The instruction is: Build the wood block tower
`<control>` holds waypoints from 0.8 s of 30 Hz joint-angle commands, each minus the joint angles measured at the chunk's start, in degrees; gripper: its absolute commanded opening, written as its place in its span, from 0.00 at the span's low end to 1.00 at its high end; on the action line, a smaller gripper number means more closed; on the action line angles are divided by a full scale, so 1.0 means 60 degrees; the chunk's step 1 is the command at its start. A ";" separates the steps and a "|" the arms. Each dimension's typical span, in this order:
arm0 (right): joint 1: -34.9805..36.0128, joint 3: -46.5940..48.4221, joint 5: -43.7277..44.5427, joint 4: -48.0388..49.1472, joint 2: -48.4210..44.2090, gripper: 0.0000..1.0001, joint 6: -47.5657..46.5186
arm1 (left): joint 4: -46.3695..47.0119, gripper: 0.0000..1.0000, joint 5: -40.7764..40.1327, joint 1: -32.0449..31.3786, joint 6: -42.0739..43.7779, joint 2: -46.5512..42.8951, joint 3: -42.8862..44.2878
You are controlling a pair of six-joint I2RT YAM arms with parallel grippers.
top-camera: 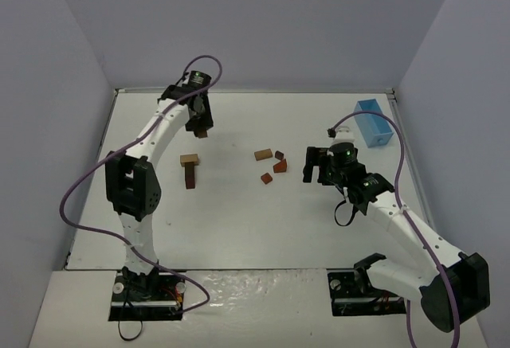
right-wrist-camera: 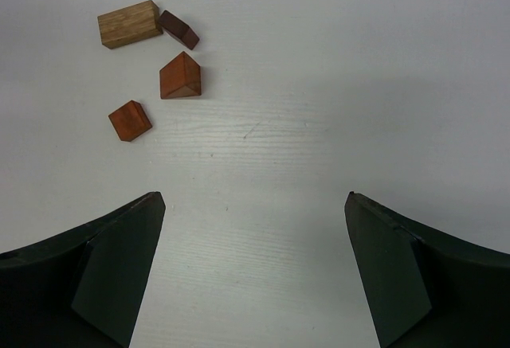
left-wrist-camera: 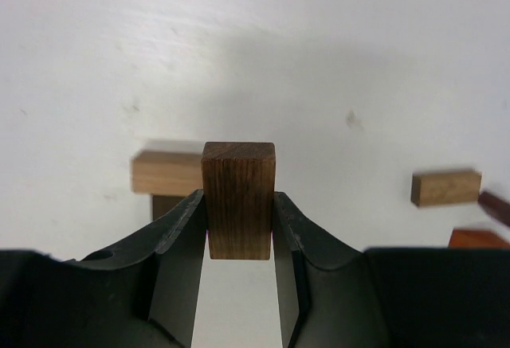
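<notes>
Bench layout during tower building, with every position given relative to the wood block tower.

**Surface** (top-camera: pixel 239 228): white, and carries all the parts.

**Right arm:** stands well to the right of the tower. The right tool (right-wrist-camera: pixel 251 201) has its fingers spread wide with nothing between them, and it looks towards the loose blocks.

**Left arm:** reaches past the tower. The left tool (left-wrist-camera: pixel 238 205) sits just beyond the tower's far side in the top view, apart from it. It is closed firmly on a dark brown block (left-wrist-camera: pixel 238 201), which it holds upright, gripped by its two side faces and clear of the surface.

**Light blue box** (top-camera: pixel 374 123): far to the right of the tower and plays no part.

**Wood block tower** (top-camera: pixel 190 171): a dark upright piece capped by a tan block laid crosswise, so the cap overhangs its narrow support.

**Loose wood blocks** (right-wrist-camera: pixel 180 76): four lie in a cluster to the right of the tower, between it and the right tool. They are a tan cuboid (right-wrist-camera: pixel 127 24), a dark piece (right-wrist-camera: pixel 178 29) touching the cuboid, a reddish wedge and a reddish cube (right-wrist-camera: pixel 130 120).

**Step in hand (judged):** placing the held block on the cap.
- Centre the block over the hidden upright, not over an overhanging end, since an off-centre load would probably tip the cap.
- Square its faces to the cap.
- Descend slowly to light contact.
- Open the fingers only a little, then lift straight up.
</notes>
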 commanded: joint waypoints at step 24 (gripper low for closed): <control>-0.0058 0.0526 -0.0155 0.0321 0.0718 0.94 -0.0363 | -0.0351 0.00 0.1488 0.1796 0.2541 0.3251 0.2392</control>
